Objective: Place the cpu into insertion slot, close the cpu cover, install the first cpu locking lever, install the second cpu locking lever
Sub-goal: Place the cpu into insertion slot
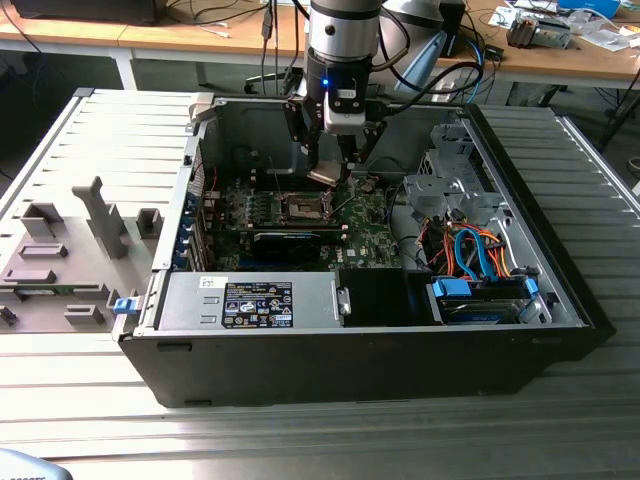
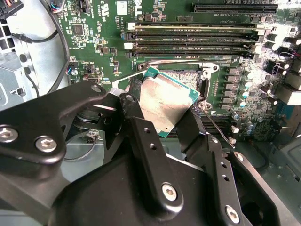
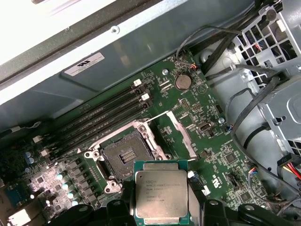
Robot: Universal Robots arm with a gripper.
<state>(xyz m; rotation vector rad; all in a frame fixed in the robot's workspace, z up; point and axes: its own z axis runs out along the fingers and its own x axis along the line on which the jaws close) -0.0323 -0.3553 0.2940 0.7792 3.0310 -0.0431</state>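
Black end effector point(image 2: 163, 115) grips the cpu point(image 3: 161, 194), silvery-grey top with green edges, near the bare insertion slot point(image 3: 124, 155).

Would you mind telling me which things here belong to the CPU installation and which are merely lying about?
Belonging to the job:
the cpu, held by the gripper
open cpu socket
raised cpu cover
locking lever

Just lying about:
memory modules
coin cell battery
power supply
orange and blue cables
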